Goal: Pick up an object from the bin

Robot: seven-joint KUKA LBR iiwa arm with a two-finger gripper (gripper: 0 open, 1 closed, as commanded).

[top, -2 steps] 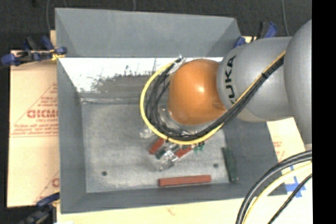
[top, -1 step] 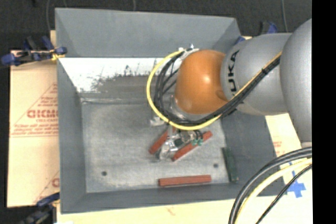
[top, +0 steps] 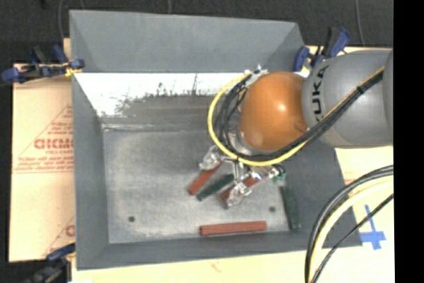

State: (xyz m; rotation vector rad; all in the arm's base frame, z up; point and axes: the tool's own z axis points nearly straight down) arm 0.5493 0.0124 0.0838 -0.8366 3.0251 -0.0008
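Right of open floor (top: 146, 175), fingers (top: 225, 177) straddle sticks (top: 199, 183).

You see the jaws low in the grey bin (top: 142, 175), just beyond the long red-brown bar (top: 233, 228). Beyond the bar's left half, a brown stick (top: 201, 183) and a dark green stick (top: 215, 188) lie side by side at the jaws. A dark green stick lies off the bar's right end.

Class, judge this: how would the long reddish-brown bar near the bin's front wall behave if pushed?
The reddish-brown bar looks straight and flat-sided, so it is probably stiff and likelier to slide than roll. Being slim, it seems light.
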